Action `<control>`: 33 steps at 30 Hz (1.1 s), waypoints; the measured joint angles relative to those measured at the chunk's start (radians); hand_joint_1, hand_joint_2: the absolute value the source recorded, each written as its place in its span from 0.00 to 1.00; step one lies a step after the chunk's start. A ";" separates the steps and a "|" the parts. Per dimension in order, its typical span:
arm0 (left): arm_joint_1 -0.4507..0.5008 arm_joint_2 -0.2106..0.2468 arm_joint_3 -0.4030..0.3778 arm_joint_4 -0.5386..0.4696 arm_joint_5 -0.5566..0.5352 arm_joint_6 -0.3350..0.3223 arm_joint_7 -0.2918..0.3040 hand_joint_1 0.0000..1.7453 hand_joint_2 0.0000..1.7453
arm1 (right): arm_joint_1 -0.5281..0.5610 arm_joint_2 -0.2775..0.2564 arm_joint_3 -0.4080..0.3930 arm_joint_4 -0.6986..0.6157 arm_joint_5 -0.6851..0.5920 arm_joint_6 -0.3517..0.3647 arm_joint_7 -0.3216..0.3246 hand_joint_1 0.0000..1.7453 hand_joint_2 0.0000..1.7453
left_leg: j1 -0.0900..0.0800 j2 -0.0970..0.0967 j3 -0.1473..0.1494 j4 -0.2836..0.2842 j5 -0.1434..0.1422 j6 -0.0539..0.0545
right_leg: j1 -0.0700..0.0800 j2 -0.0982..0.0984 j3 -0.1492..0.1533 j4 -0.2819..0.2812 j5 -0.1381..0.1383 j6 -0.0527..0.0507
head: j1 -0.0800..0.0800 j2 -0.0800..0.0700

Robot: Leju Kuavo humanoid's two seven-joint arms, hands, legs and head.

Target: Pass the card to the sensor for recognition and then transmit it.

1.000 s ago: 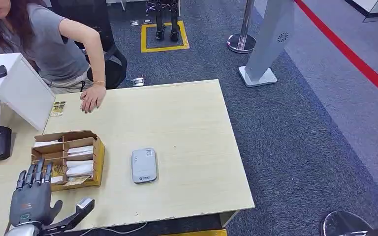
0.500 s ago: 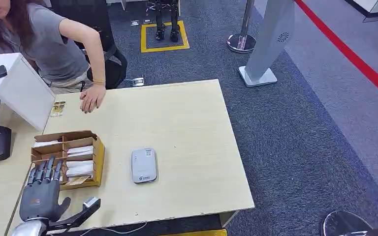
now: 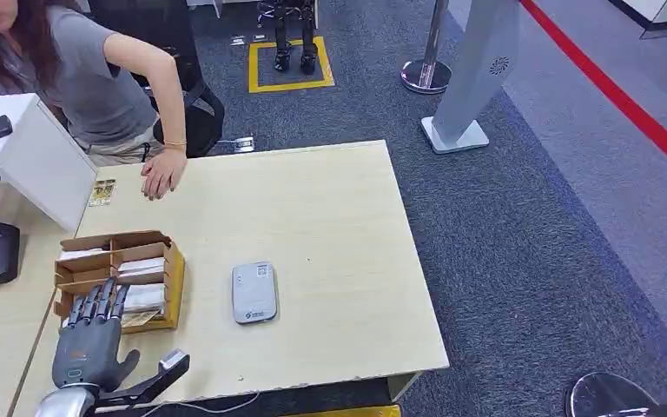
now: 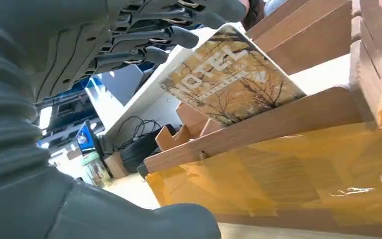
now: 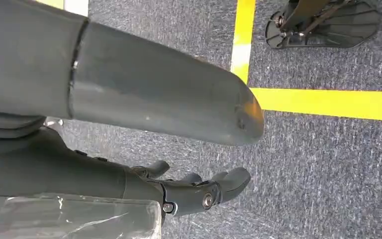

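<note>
A yellow-printed card (image 4: 231,79) leans in the near slot of the cardboard tray (image 3: 172,278) on the bench (image 3: 330,217); the left hand (image 3: 87,343) hovers just over it, fingers spread, holding nothing; the grey sensor (image 3: 254,292) lies beside the tray; the right hand (image 5: 199,191) hangs empty over carpet.

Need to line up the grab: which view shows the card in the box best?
The left wrist view: the card stands tilted above the box wall, print readable, left hand fingers near it. The head view shows it small, at the box's near corner. The right wrist view faces carpet.
</note>
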 joint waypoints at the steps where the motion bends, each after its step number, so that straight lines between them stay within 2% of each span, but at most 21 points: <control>1: -0.001 -0.001 0.000 0.000 0.000 0.000 0.002 0.00 1.00 | 0.000 0.000 0.000 0.000 0.000 0.000 0.000 0.00 0.00 | 0.000 0.000 0.000 0.000 0.000 0.000 | 0.000 0.000 0.000 0.000 0.000 0.000 | 0.000 0.000; 14: -0.012 -0.010 0.000 0.005 0.000 0.001 0.006 0.00 1.00 | 0.000 -0.003 0.000 0.000 0.002 0.000 0.001 0.00 0.00 | 0.000 0.000 0.000 0.000 0.000 0.000 | 0.000 0.000 0.000 0.000 0.000 0.000 | 0.000 0.000; 26: -0.040 -0.007 -0.014 0.030 0.000 0.013 0.052 0.00 1.00 | 0.000 -0.005 0.000 0.000 0.006 0.000 -0.002 0.00 0.00 | 0.000 0.000 0.000 0.000 0.000 0.000 | 0.000 0.000 0.000 0.000 0.000 0.000 | 0.000 0.000; 33: -0.060 0.024 -0.064 0.046 0.000 0.023 0.101 0.00 1.00 | 0.000 -0.006 0.000 0.000 0.007 0.002 0.000 0.00 0.00 | 0.000 0.000 0.000 0.000 0.000 0.000 | 0.000 0.000 0.000 0.000 0.000 0.000 | 0.000 0.000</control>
